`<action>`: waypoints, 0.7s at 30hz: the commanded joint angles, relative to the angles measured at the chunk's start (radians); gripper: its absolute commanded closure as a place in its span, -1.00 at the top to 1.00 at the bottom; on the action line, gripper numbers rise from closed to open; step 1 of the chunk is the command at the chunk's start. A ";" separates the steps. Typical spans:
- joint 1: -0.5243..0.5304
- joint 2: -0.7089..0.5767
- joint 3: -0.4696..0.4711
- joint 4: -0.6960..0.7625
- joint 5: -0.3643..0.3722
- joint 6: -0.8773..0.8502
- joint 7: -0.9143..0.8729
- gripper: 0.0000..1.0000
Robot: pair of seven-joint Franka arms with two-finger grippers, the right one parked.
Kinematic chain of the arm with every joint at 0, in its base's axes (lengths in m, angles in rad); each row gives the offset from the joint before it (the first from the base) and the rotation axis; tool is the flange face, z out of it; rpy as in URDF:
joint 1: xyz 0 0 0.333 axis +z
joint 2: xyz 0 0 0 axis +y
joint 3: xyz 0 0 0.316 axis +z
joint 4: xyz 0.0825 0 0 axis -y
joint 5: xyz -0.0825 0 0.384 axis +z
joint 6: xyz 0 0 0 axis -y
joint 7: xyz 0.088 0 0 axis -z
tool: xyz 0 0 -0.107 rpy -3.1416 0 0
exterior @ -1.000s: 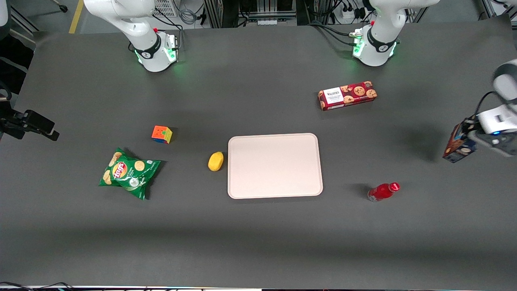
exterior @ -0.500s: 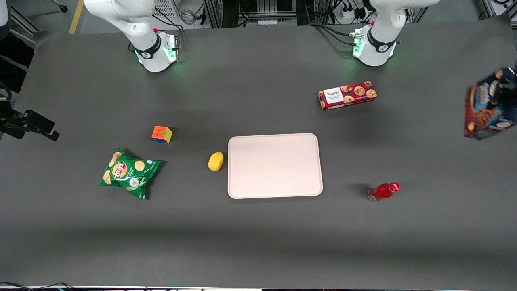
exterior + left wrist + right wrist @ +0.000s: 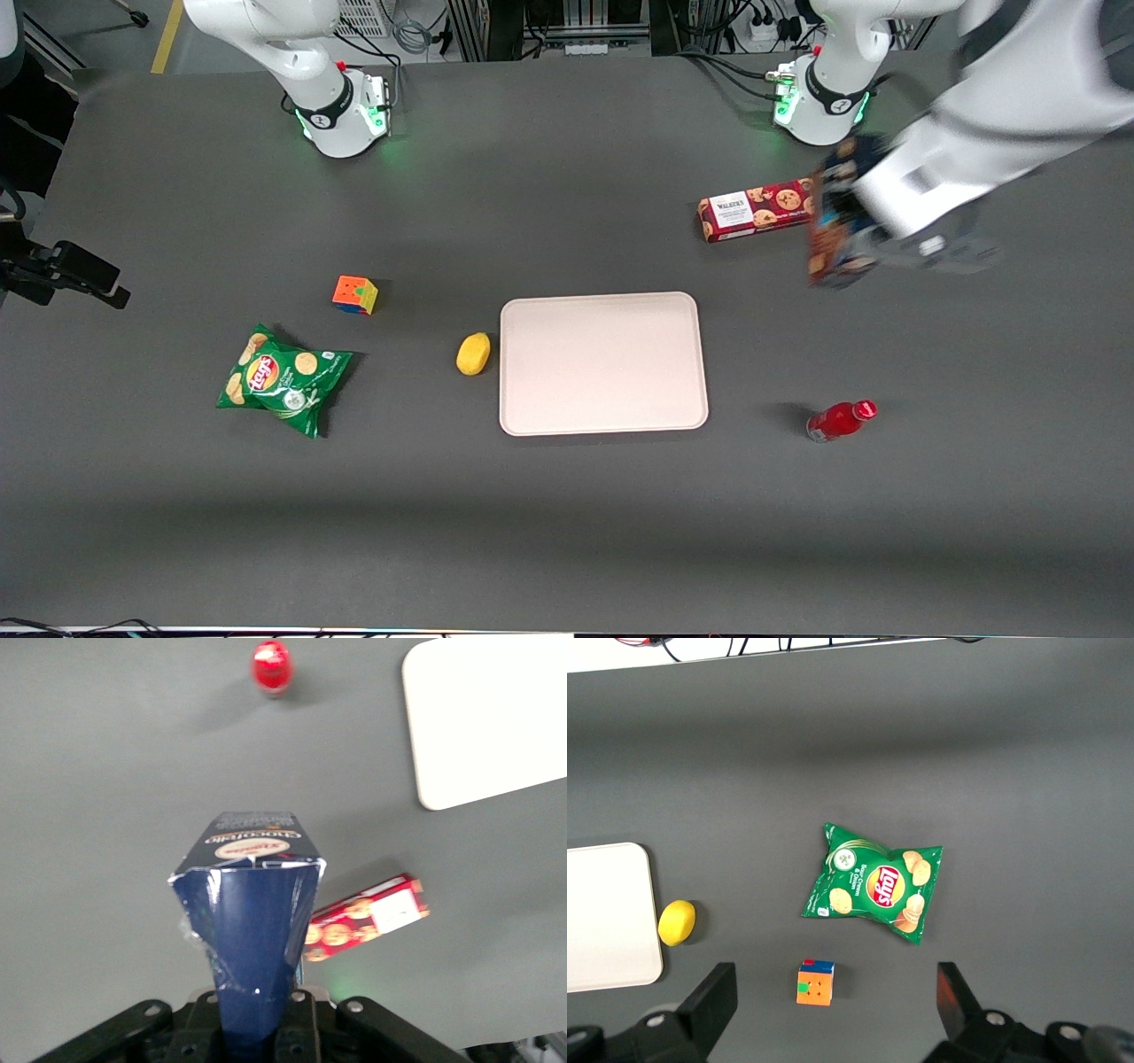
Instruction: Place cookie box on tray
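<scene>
Cookie box carried in the air, clear of the tray.

On the table [image 3: 567,532]: chip bag [image 3: 282,379], puzzle cube [image 3: 355,294], lemon [image 3: 473,354] just beside the tray [image 3: 602,363], red box [image 3: 753,210], red bottle [image 3: 840,420]. The gripper [image 3: 864,239] hangs above the table toward the working arm's end, near the red box, clamped on the cookie box [image 3: 833,232]; the box looks tilted, though it shows blurred. Wrist view: fingers pinch one end of the box, its flap torn.
</scene>
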 commanded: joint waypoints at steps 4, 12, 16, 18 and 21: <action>0.001 0.212 -0.079 -0.102 0.125 0.311 -0.127 -1.00; -0.014 0.312 -0.085 -0.188 0.242 0.498 -0.164 -1.00; -0.016 0.327 -0.088 -0.205 0.246 0.550 -0.181 -1.00; -0.016 0.332 -0.094 -0.207 0.246 0.553 -0.196 -1.00; -0.016 0.338 -0.095 -0.207 0.255 0.567 -0.198 -1.00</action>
